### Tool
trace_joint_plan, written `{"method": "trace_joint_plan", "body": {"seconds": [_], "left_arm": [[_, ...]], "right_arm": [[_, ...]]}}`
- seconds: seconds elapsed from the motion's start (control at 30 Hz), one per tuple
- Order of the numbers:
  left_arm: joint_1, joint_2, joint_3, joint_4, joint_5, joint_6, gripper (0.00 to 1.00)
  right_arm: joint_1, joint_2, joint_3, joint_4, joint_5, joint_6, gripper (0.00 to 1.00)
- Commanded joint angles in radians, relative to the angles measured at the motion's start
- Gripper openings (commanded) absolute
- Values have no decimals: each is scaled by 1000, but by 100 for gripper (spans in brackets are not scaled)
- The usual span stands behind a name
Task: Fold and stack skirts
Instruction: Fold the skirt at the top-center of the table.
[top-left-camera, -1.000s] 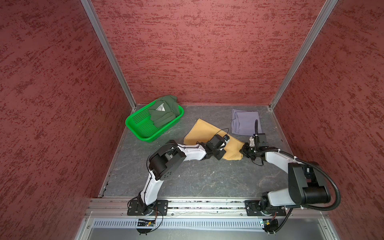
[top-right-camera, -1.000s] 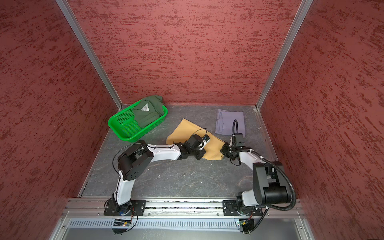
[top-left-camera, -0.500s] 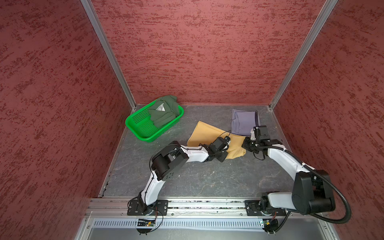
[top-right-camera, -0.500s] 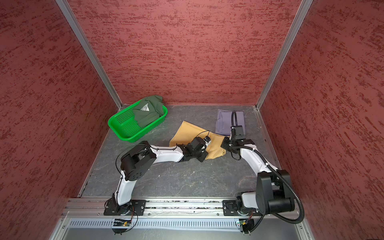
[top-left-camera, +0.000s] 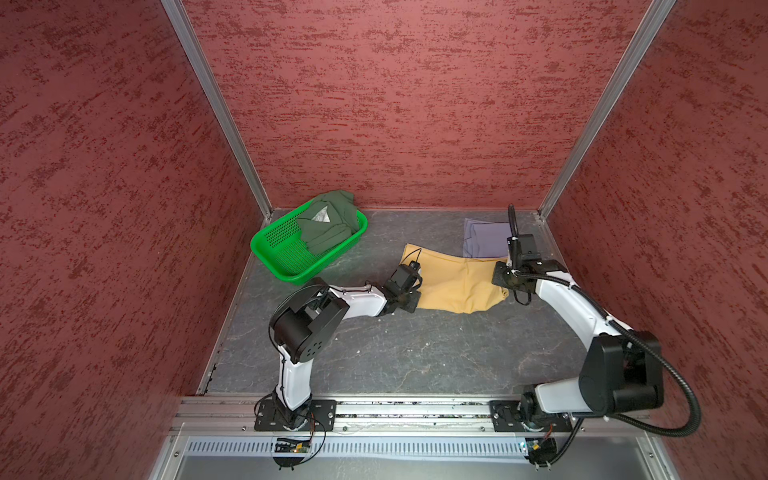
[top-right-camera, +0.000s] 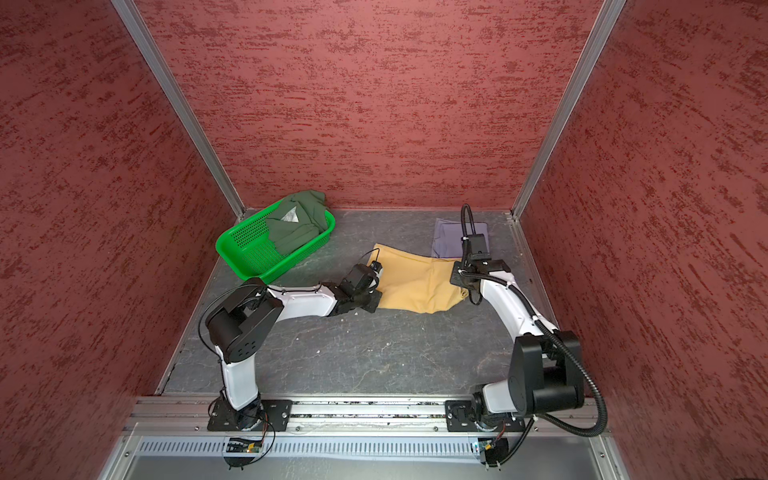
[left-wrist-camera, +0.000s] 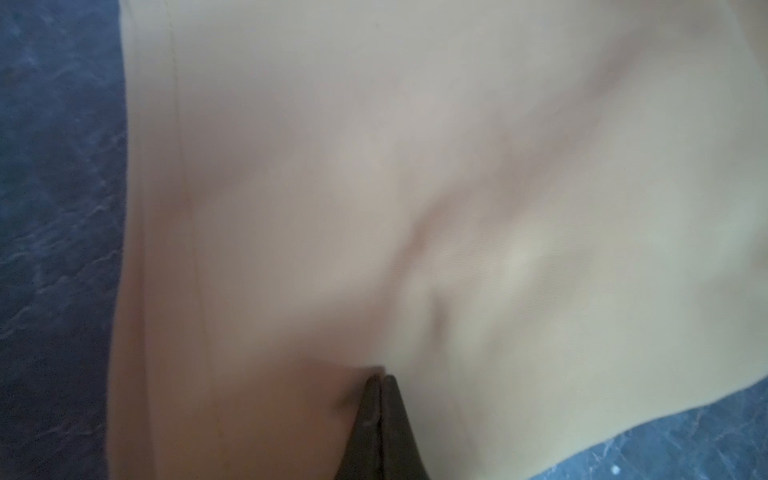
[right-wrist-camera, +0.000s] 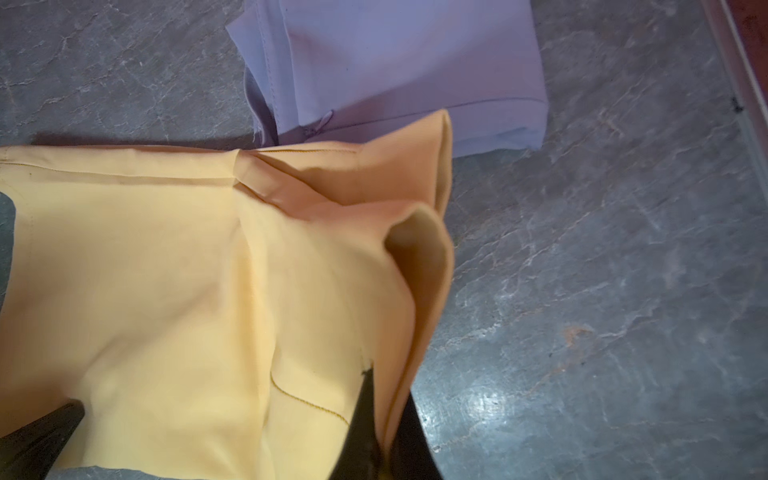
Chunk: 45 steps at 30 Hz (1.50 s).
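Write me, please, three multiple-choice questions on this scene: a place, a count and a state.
1. Where is the dark green skirt? A in the basket; B draped over an arm; C held in the air.
2. How many skirts lie outside the basket? A one; B two; C three.
3. How are the pincers? A both open; B both shut on the mustard skirt; C one open.
1 A: it is bunched inside the basket.
2 B: the mustard skirt and lavender skirt lie on the table.
3 B: left pincer and right pincer each pinch yellow cloth, in the wrist views.
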<state>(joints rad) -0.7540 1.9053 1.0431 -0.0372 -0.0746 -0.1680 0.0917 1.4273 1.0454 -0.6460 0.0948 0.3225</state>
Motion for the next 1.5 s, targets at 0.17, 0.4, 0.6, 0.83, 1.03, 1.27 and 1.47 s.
{"method": "trace_joint_plan", "body": {"seconds": [0.17,0.4,0.6,0.83,1.03,1.27,1.47], "left_arm": [[-31,9,-46,-39,-56,-10,0],[-44,36,-29,-14,-44,-30,0],[-44,38,-23,6,-28,-21,0],[-45,41,-31,33,-12,-23,0],[-47,42,-35,48,-3,-24,0],[-28,-20,-78,103,48,-32,0],[49,-133,-146,150,136,-78,0]], "right_arm": [[47,72,142,-81,50,-49,0],[114,90,207,-42,-112,21,0],[187,96,232,36,-214,98,0],[267,123,245,171,-306,186,0],[311,156,239,299,-361,257,0],[330,211,235,336,-353,272,0],[330,236,247,312,-307,242,0]]}}
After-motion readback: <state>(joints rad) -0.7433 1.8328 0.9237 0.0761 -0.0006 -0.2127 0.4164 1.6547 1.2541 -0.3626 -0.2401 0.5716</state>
